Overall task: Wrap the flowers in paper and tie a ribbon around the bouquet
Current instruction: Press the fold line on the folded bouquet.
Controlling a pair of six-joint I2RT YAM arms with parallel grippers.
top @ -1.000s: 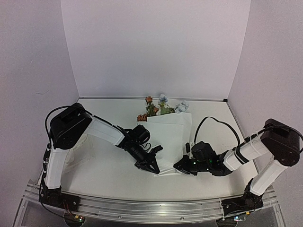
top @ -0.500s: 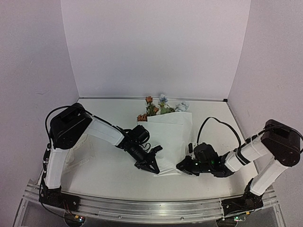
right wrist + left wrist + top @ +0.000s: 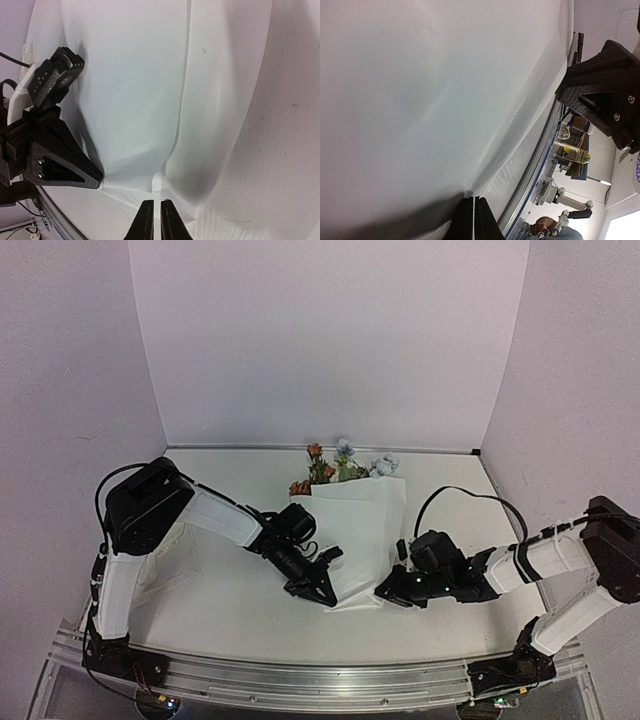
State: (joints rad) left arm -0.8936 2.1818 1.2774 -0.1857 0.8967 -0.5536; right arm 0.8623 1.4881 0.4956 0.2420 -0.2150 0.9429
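Over the last second my right arm has swung its elbow out to the right, and the right gripper (image 3: 386, 597) has crept a little right along the near edge of the paper (image 3: 362, 525). Its jaws, shut a moment ago, now show a sliver of white between them in the right wrist view. A small tab of the sheet runs toward that gap, but I cannot tell whether it is pinched or already let go. The left gripper (image 3: 322, 595) has not moved: it is clenched on the near left corner of the sheet, and creases fan out from its tips. I read this as the right side easing off a fold while the left holds it down, so the wrap is formed but not secured. The flowers (image 3: 335, 468) lie at the far end of the table (image 3: 215, 585), their blooms poking out past the paper's far edge; the stems are hidden under the sheet. The left wrist view is mostly white paper, too close to judge the fold. I cannot pick out the ribbon.
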